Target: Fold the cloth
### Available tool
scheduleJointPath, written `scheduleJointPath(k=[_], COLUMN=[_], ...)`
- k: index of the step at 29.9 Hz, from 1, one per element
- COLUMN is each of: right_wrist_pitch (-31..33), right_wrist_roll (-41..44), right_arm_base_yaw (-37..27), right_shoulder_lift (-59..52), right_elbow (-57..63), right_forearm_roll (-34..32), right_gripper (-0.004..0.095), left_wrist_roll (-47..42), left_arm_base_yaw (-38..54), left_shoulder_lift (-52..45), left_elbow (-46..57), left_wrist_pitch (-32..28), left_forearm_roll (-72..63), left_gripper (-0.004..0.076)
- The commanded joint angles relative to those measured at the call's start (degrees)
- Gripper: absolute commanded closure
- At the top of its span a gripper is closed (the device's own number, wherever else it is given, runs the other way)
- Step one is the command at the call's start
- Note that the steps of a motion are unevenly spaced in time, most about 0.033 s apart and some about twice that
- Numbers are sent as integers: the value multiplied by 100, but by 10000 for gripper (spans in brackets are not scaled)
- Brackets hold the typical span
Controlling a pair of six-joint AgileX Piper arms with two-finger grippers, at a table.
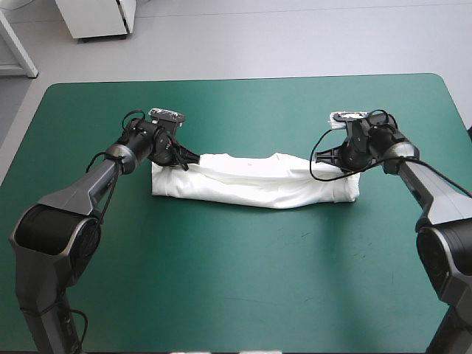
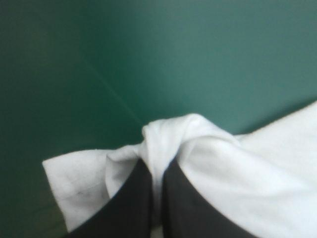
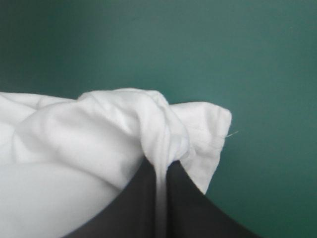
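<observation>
The white T-shirt (image 1: pixel 254 182) lies as a long folded band across the middle of the teal-green table (image 1: pixel 243 295). My left gripper (image 1: pixel 179 160) pinches the band's left end along its far edge. My right gripper (image 1: pixel 341 161) pinches the right end the same way. In the left wrist view the black fingers (image 2: pixel 133 198) are all but shut, with a ridge of the T-shirt (image 2: pixel 168 134) bunched up between them. The right wrist view shows the same: the fingers (image 3: pixel 185 203) are pressed on a gathered fold of the T-shirt (image 3: pixel 124 124).
Bare teal-green cover stretches wide in front of the T-shirt and behind it. A white cabinet (image 1: pixel 96 16) stands on the floor beyond the table's far left corner.
</observation>
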Motion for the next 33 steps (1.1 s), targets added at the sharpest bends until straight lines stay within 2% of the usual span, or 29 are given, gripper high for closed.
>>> scheduleJointPath(k=[1, 7, 9, 12, 17, 19, 24, 30, 31, 33], right_wrist_pitch=[-154, -285, -243, -93, 138, 312, 850, 1308, 1369, 1633], right_wrist_roll=[36, 13, -106, -256, -256, -273, -299, -299, -299, -355], right_arm_base_yaw=[-83, -83, -83, -83, -83, -83, -83, -83, -83, -83], right_shoulder_lift=[-189, -116, -116, -116, -126, -126, -135, -292, -346, -456], right_elbow=[-188, -201, -215, -313, -670, -860, -1501, -2021, -2021, -2021], right_forearm_roll=[-114, -37, 130, 329, 355, 355, 112, 125, 125, 114], right_gripper=[927, 926, 910, 817, 569, 503, 495, 495, 495, 495], left_wrist_roll=[-186, -186, -111, -71, 419, 505, 649, 1067, 1198, 1430], left_arm_base_yaw=[140, 464, 511, 511, 511, 500, 500, 500, 500, 500], left_shoulder_lift=[-251, -214, -214, -226, -226, -234, -336, -694, -762, -939], left_elbow=[-202, -202, -202, -232, -412, -551, -1092, -1505, -1505, -1505], left_wrist_pitch=[-157, -258, -244, -180, 70, 287, 919, 1275, 1293, 1431], left_forearm_roll=[25, -65, -84, -144, -630, -646, -584, -748, -848, -1155], left_gripper=[733, 731, 708, 610, 332, 276, 269, 272, 285, 374])
